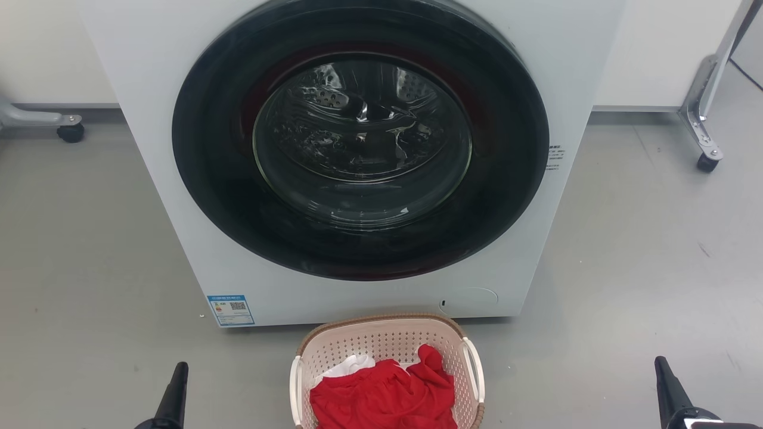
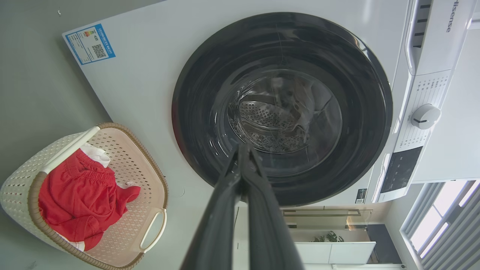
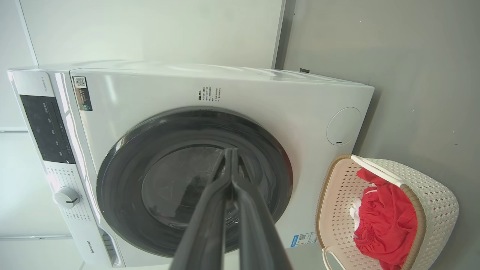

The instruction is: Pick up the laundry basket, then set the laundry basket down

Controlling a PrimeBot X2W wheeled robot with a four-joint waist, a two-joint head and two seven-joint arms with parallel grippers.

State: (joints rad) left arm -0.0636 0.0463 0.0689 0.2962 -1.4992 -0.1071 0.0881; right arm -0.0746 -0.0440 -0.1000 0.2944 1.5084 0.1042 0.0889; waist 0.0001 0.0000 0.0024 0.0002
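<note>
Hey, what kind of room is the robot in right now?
Probably a laundry area: a front-loading washing machine, with a laundry basket holding red clothes on the grey floor before it.

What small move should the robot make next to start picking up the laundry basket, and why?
Probably bring both grippers inward toward the white side handles of the laundry basket, opening them on the way. The basket stands on the floor before the washing machine, and the left gripper and right gripper sit shut, wide of it on either side, touching nothing.
</note>
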